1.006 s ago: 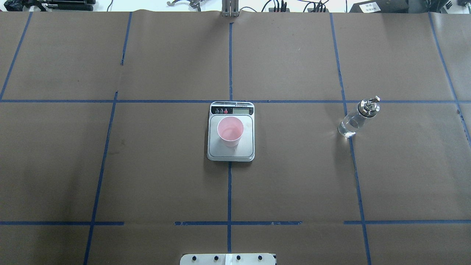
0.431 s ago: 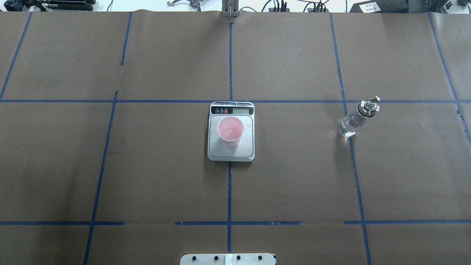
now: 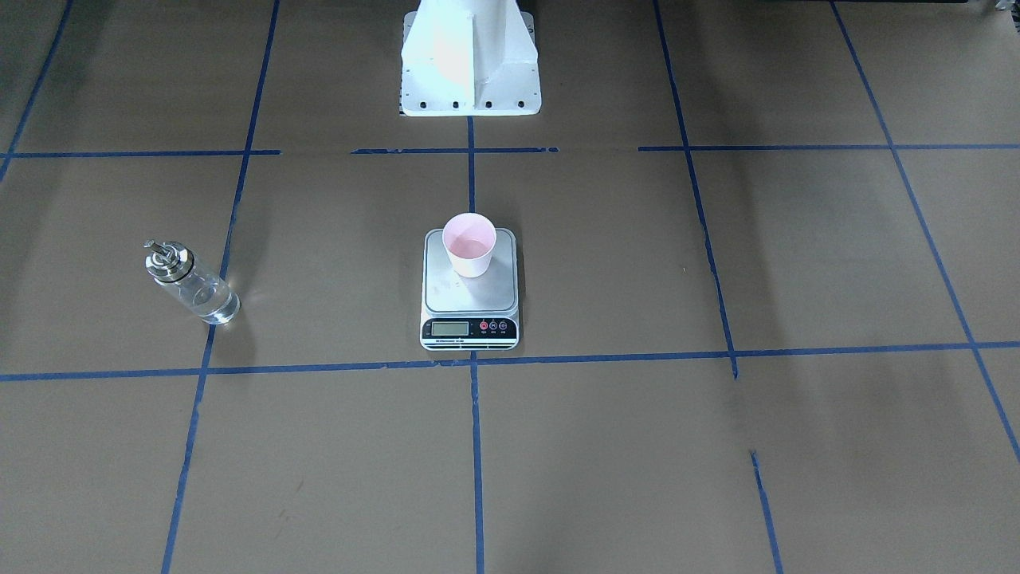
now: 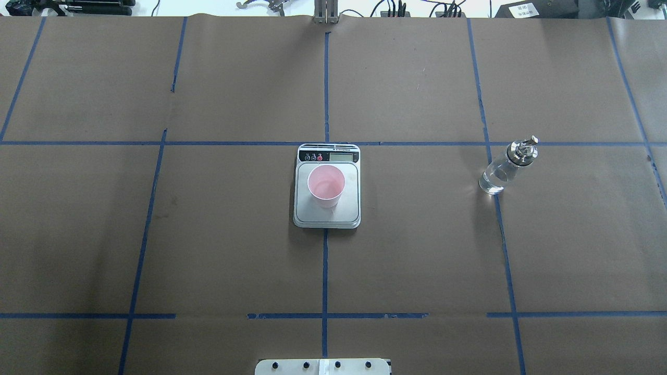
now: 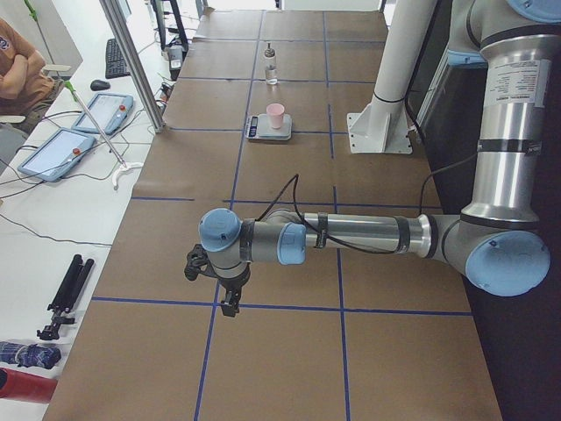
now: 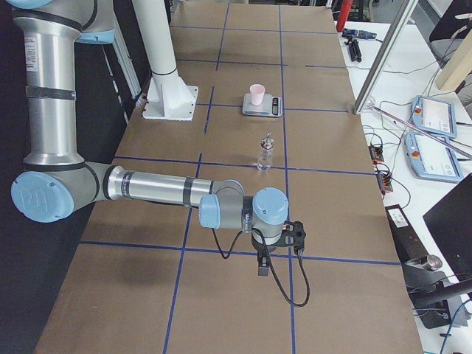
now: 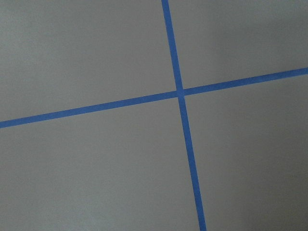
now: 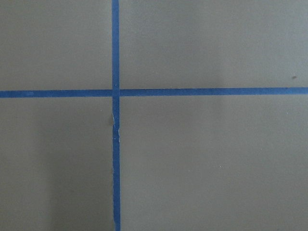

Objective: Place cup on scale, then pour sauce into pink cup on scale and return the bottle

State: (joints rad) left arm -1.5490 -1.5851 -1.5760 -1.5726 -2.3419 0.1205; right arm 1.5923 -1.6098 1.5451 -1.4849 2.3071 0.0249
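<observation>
Left end effector [image 5: 230,307], right end effector [image 6: 261,270]: parked over bare desk [image 4: 417,260], well apart from the work; spread or pressed together, cannot tell. Cup [image 4: 326,183]: upright on scale [image 4: 350,213]. Bottle [image 4: 500,172]: upright on desk, well apart from scale. Nothing shifted over the last second; task likely finished.

The reading on the scale [image 3: 470,296] (its LCD [image 3: 449,328]) is illegibly small.
</observation>
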